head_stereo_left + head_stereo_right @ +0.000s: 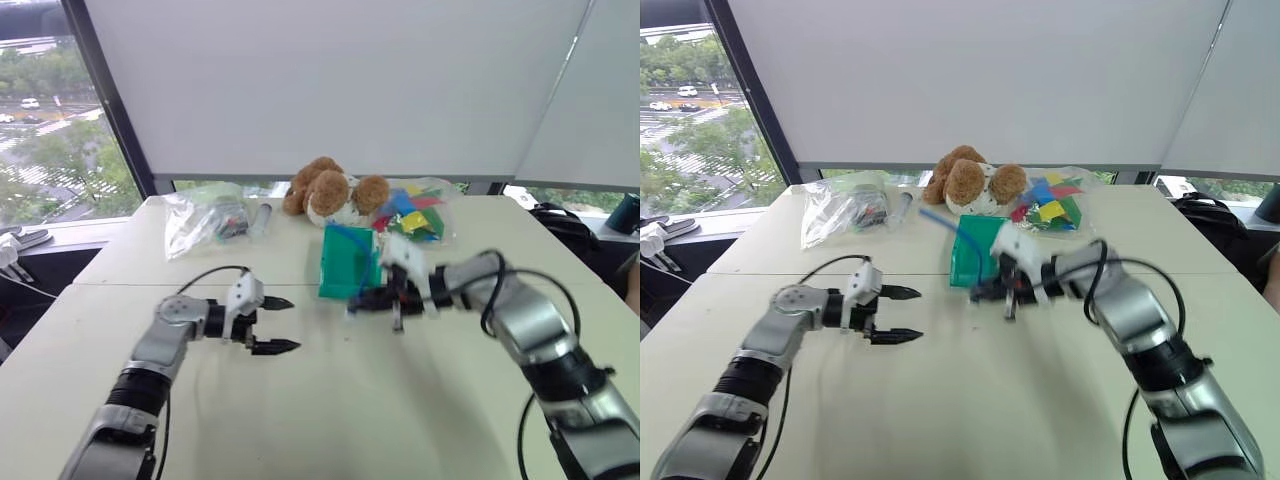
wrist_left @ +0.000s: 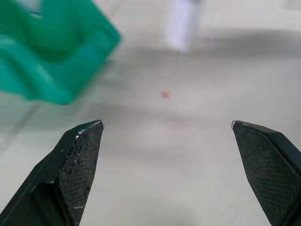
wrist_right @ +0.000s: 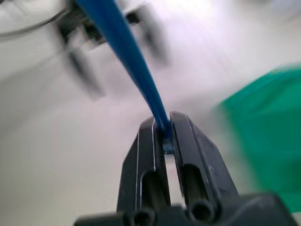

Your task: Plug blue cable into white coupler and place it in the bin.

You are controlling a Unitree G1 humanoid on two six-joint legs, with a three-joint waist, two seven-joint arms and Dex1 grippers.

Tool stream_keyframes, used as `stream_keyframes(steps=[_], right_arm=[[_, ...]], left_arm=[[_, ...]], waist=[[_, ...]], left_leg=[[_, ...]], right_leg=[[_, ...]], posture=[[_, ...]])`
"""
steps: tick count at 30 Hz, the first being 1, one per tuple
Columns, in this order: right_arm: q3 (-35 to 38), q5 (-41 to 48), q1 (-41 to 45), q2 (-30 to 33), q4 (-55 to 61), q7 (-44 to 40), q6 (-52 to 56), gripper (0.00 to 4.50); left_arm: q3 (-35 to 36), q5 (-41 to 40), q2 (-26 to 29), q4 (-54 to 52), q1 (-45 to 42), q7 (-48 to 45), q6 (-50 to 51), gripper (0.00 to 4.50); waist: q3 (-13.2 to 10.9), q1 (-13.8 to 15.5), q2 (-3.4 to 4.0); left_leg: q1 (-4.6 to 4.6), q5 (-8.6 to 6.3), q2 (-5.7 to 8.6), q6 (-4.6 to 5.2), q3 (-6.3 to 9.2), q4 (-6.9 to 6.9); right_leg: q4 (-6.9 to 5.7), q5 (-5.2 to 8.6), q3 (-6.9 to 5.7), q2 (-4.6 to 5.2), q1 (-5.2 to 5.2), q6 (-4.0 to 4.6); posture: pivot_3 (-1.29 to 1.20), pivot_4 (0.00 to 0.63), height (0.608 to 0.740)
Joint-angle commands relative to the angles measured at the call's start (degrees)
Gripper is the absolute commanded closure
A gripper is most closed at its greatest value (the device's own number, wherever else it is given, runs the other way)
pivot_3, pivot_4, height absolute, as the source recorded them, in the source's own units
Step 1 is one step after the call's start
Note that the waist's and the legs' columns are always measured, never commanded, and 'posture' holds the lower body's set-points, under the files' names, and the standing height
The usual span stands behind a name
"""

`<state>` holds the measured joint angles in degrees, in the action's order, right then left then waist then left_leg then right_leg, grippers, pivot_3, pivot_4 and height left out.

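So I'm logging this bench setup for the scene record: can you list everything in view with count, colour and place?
blue cable: one, bright blue, pinched in the right gripper, rising over the bin
bin: one, teal green, mid-table, in front of the teddy bear
teddy bear: one, brown and white, far edge of the table
clear bags: two, one at far left, one holding coloured pieces right of the bear
table: white
left gripper: black fingers, open, empty, left of the bin
right gripper: black fingers, shut on the cable

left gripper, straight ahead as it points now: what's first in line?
Probably the right gripper, shut on the blue cable beside the bin. The left gripper points across toward it, jaws open; depth is unclear, so it might pass in front.
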<state>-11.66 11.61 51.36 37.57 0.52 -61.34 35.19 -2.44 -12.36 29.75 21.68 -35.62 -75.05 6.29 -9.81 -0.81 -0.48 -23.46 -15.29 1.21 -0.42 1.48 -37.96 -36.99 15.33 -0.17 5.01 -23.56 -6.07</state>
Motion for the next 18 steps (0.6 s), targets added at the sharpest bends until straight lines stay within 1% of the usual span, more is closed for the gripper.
stream_keyframes(steps=[1, 4, 6, 8, 11, 12, 13, 18], right_arm=[[0.1, -5.5, 7.5, -2.9, -15.6, 5.6, -9.1, 4.50], [-0.6, -9.5, 13.6, -6.8, -31.0, 10.4, -16.3, 4.50], [-1.0, -12.1, 17.6, -10.2, -43.2, 14.7, -21.3, 4.50], [0.1, -13.1, 20.9, -13.9, -55.1, 19.1, -24.3, 4.50], [1.7, -13.7, 23.7, -16.9, -66.2, 22.2, -26.2, 4.50], [2.0, -13.9, 24.1, -17.4, -68.4, 22.6, -26.6, 3.68], [2.1, -14.2, 24.3, -17.7, -70.1, 23.1, -27.1, 3.34], [4.3, -14.8, 26.0, -17.8, -73.3, 24.8, -28.8, 0.77]], left_arm=[[2.5, -2.4, 0.8, -4.1, 1.5, 3.2, 2.5, 0.04], [3.0, -3.0, 0.8, -6.9, 2.9, 5.7, 4.3, 0.04], [3.6, -4.3, 0.5, -9.6, 4.1, 7.4, 6.6, 0.04], [3.8, -4.9, 0.5, -11.9, 5.1, 9.2, 8.5, 0.04], [3.8, -5.4, 0.7, -14.0, 5.9, 11.1, 10.3, 0.04], [3.7, -5.7, 0.8, -14.6, 6.2, 11.4, 10.9, 0.00], [3.6, -5.9, 0.9, -15.2, 6.5, 11.6, 11.3, 0.00], [3.5, -6.7, 1.2, -17.3, 7.2, 12.8, 13.0, 0.00]], waist=[[0.0, 0.0, 0.00], [0.0, 0.1, 0.00], [0.0, -0.1, -0.01], [-0.1, -0.3, 0.01], [-0.1, -0.4, 0.03], [-0.1, -0.3, 0.04], [-0.1, -0.3, 0.06], [-0.1, -0.4, 0.15]], left_leg=[[0.00, 0.00, 0.00, 0.00, 0.00, 0.01], [-0.02, 0.02, 0.03, -0.03, -0.05, 0.04], [-0.02, 0.02, 0.08, -0.03, -0.11, 0.08], [-0.03, 0.02, 0.09, -0.04, -0.16, 0.09], [-0.02, 0.05, 0.08, -0.09, -0.16, 0.17], [-0.02, 0.06, 0.07, -0.10, -0.16, 0.20], [-0.03, 0.07, 0.07, -0.12, -0.15, 0.23], [-0.02, 0.11, 0.09, -0.18, -0.17, 0.27]], right_leg=[[0.00, 0.00, -0.01, -0.01, 0.00, 0.00], [0.00, 0.00, -0.01, 0.00, -0.03, 0.00], [-0.02, 0.00, 0.00, 0.00, -0.06, -0.01], [-0.02, -0.01, 0.01, 0.00, -0.09, -0.01], [-0.05, -0.01, 0.02, -0.01, -0.13, -0.01], [-0.07, -0.01, 0.02, -0.01, -0.16, -0.01], [-0.08, -0.01, 0.02, -0.01, -0.17, -0.01], [-0.08, -0.01, 0.02, 0.00, -0.18, 0.00]], posture=[[0.00, 0.150, 0.740], [0.00, 0.150, 0.740], [0.00, 0.150, 0.740], [0.00, 0.150, 0.740], [0.00, 0.150, 0.740], [0.00, 0.150, 0.740], [0.00, 0.150, 0.740], [0.00, 0.150, 0.740]])
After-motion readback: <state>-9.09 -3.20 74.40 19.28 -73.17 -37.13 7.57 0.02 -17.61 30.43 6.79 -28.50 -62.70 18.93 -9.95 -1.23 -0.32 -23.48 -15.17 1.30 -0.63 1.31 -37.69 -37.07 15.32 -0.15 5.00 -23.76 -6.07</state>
